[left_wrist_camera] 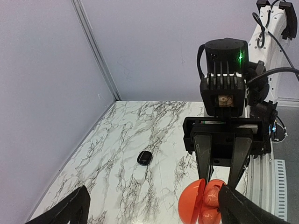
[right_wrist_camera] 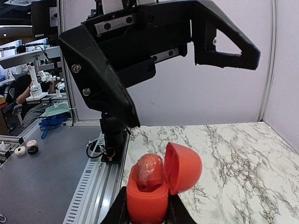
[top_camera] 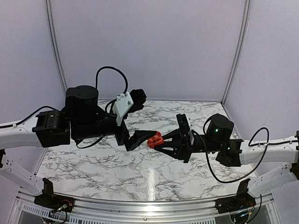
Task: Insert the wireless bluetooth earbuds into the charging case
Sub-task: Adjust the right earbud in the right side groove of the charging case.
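The round red charging case (right_wrist_camera: 147, 201) is held upright and off the table, with my right gripper (right_wrist_camera: 147, 213) shut on its base. Its lid (right_wrist_camera: 183, 168) is hinged open toward the back. A red earbud (right_wrist_camera: 150, 171) sits in the case and sticks out above the rim. In the left wrist view the open case (left_wrist_camera: 192, 205) shows two red earbuds (left_wrist_camera: 211, 196) inside. My left gripper (left_wrist_camera: 159, 212) stands open, and one of its fingers (left_wrist_camera: 247, 210) is right beside the case. From above, the left gripper (top_camera: 136, 138) and the right gripper (top_camera: 161, 142) meet at the case (top_camera: 154, 139).
An oval black case (left_wrist_camera: 145, 157) lies shut on the marble table (left_wrist_camera: 117, 140), well away from both grippers. An aluminium rail (top_camera: 149, 205) runs along the table's near edge. Booth walls (top_camera: 140, 46) close off the back and sides.
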### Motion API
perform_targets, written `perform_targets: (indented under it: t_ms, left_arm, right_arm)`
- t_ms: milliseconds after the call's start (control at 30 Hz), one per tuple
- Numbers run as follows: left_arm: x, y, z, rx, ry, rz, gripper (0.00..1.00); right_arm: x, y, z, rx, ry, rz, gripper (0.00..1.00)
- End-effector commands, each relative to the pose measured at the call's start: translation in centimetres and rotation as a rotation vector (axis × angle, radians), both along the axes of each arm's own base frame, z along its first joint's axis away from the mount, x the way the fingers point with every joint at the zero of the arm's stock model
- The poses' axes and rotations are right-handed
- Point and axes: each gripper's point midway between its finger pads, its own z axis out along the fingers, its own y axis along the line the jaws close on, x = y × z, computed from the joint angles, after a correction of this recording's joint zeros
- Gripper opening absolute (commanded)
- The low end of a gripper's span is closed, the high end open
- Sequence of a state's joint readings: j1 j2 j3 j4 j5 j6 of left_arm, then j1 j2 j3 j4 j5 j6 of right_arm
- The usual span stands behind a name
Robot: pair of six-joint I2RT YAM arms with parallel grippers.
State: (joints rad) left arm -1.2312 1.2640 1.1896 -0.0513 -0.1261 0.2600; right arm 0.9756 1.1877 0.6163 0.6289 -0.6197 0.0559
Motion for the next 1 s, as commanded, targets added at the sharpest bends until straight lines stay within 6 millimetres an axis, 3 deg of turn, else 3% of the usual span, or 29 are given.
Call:
perform_targets:
  t_ms: [0, 300, 833, 967]
  left_arm:
    - [0.1, -0.3, -0.1, 0.044, -0.012, -0.006, 0.99]
    - [-0.9, -0.7, -1.2, 0.106, 0.008, -0.077, 0.98]
    - [-3.3, -1.8, -3.4, 0.198, 0.058, -0.238, 0.92]
    - [-2.9, -2.0, -3.7, 0.213, 0.06, -0.218, 0.92]
  right_arm:
    - [-0.4, 0.4, 1.7, 0.019, -0.022, 0.054, 0.0]
    - [-2.1, 0.4, 1.4, 0.001, -0.041, 0.164, 0.0]
    - [-2.7, 0.7, 1.1, -0.023, -0.043, 0.217, 0.0]
    - [-2.8, 0.7, 1.2, -0.023, -0.044, 0.225, 0.0]
